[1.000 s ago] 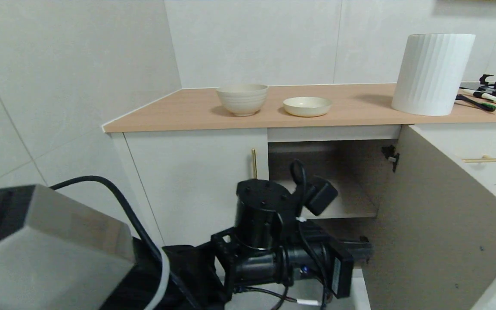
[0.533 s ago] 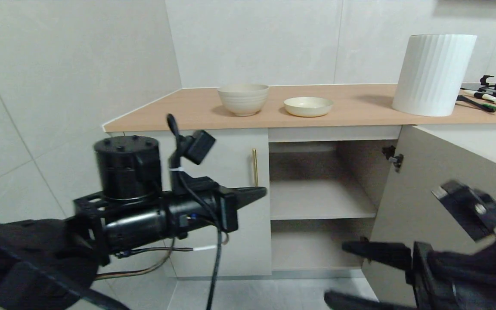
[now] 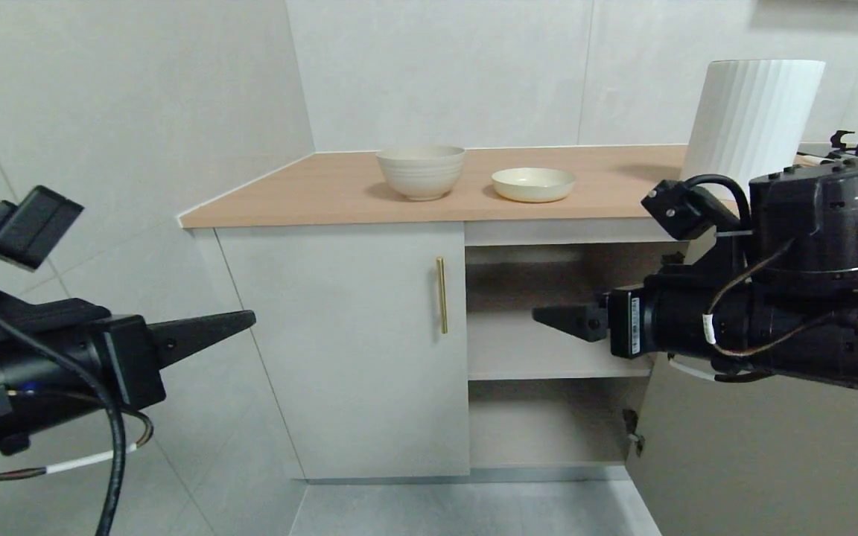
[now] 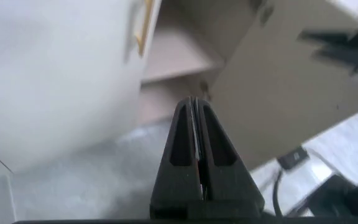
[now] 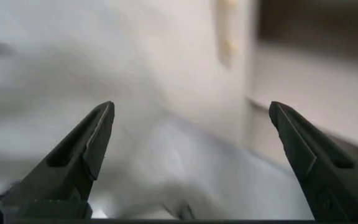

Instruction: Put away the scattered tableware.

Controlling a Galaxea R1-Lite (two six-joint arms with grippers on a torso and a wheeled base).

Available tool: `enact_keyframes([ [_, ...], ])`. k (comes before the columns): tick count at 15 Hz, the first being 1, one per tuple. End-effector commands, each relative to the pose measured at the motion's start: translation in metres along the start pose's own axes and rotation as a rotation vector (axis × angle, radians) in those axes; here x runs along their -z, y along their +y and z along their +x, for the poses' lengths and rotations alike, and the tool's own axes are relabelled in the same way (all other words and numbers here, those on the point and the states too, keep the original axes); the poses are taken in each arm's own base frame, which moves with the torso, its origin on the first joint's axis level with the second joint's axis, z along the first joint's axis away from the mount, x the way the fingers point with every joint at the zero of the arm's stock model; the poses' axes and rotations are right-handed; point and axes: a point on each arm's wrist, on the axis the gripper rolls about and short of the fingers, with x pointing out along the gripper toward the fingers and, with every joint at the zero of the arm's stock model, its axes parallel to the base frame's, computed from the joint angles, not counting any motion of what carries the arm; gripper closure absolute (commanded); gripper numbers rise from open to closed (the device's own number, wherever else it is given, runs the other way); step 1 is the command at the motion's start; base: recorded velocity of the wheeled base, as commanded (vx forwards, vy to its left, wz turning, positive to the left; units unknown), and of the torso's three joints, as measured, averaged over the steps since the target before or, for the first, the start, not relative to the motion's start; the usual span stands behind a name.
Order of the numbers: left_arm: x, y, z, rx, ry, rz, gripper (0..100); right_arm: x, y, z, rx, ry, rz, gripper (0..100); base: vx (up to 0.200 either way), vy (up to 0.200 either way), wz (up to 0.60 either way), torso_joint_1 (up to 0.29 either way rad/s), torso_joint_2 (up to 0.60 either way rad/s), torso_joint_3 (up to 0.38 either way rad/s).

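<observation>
Left gripper (image 4: pixel 194 109) swung leftward, fingers pressed together; right gripper (image 5: pixel 191 112) rose, fingers spread wide.

Both arms held out front, claws pointing inward at each other, well apart.
Left claw (image 3: pixel 244 320) comes in from the robot's left, forearm roughly level, tip angled slightly up and aimed toward the robot's right. Its fingers (image 4: pixel 182 127) are pressed flat together with nothing between them. Right claw (image 3: pixel 559 318) comes in from the robot's right, wrist level, aimed toward the robot's left, at about the same height as the left claw. Its fingers (image 5: pixel 95 140) are spread wide apart, nothing held. Thin cables loop off both wrists, and the two claws do not touch.
</observation>
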Motion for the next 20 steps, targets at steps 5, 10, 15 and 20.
enact_keyframes([
  [5,-0.011,0.003,-0.013,-0.042,-0.077,0.005,0,-0.019,-0.002,-0.029,0.041,-0.017,0.008,0,0.0,0.0,0.0,0.0,0.0,0.0],
  [10,-0.012,0.002,-0.017,-0.045,-0.084,0.008,0,-0.021,-0.002,-0.035,0.052,-0.013,0.009,0,0.0,0.0,0.0,0.0,0.0,0.0],
  [15,-0.011,0.002,-0.017,-0.049,-0.065,0.003,0,-0.02,-0.002,-0.037,0.061,-0.007,0.009,0,0.08,0.0,0.0,0.001,0.0,0.004],
  [20,-0.011,0.002,-0.016,-0.05,-0.061,-0.001,0,-0.021,-0.001,-0.039,0.063,-0.014,0.008,0,0.2,0.0,0.0,0.003,0.0,0.001],
])
